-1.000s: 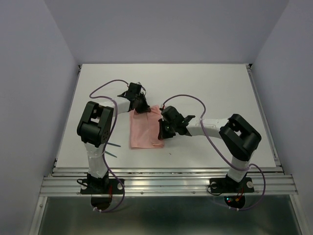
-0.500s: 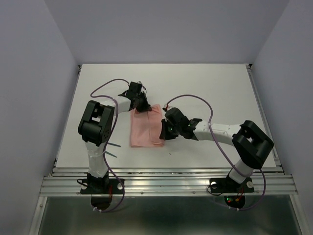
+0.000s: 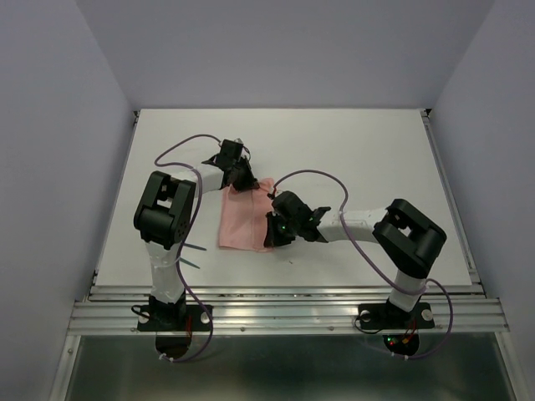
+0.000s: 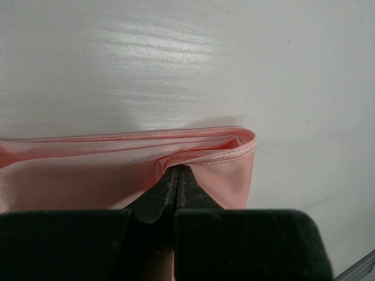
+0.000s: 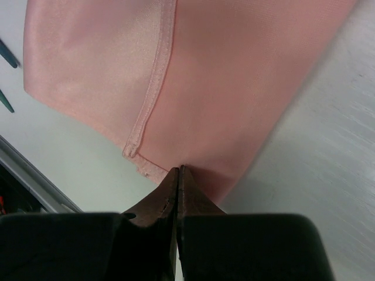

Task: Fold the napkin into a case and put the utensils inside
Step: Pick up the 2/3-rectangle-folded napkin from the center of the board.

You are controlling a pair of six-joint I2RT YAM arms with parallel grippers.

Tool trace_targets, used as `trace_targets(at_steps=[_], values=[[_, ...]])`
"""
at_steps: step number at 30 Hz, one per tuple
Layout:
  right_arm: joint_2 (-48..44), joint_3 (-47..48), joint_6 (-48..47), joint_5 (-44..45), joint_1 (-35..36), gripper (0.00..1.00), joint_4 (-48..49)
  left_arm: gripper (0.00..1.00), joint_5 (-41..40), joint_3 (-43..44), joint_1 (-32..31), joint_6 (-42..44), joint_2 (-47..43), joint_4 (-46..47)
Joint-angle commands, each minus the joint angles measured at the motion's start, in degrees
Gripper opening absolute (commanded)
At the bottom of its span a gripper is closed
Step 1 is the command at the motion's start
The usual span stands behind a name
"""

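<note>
The salmon-pink napkin [image 3: 241, 224] lies folded as a rectangle on the white table, left of centre. My left gripper [image 3: 241, 184] is at its far edge. In the left wrist view its jaws [image 4: 177, 171] are shut on the layered hem of the napkin [image 4: 88, 175], which puckers at the tips. My right gripper [image 3: 272, 236] is at the napkin's near right corner. Its jaws [image 5: 179, 170] are shut, with the tips touching the edge of the napkin [image 5: 222, 76] and no cloth between them. Teal utensils [image 3: 195, 249] lie by the left arm's base; their tips [image 5: 7, 54] show left of the cloth.
Purple cables [image 3: 180, 149] loop over both arms. A metal rail [image 3: 284, 305] runs along the table's near edge, close to the utensils. Walls close in the left, right and far sides.
My right gripper has moved a little toward the table's near edge, at the napkin's near right corner, and the cloth's near end has shifted slightly left. The left gripper has kept its pinch in place.
</note>
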Motion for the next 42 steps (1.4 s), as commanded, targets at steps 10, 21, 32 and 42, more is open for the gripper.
trace_targets(at_steps=[10, 21, 32, 42], values=[[2.2, 0.0, 1.0, 3.4, 0.6, 0.01, -1.8, 0.08, -1.1, 5.5, -1.4, 3.9, -6.6, -6.3], [0.7, -0.1, 0.5, 4.2, 0.6, 0.01, -2.3, 0.23, -9.8, 10.4, -1.8, 9.5, -14.8, -16.5], [-5.0, 4.1, -1.7, 11.8, 0.6, 0.06, -4.9, 0.70, -14.2, -6.5, 2.8, 7.9, -22.7, -17.6], [-1.6, 17.6, -7.4, 11.6, -10.7, 0.08, -6.1, 0.65, -17.5, -14.9, 3.9, 4.2, -24.4, -16.2]])
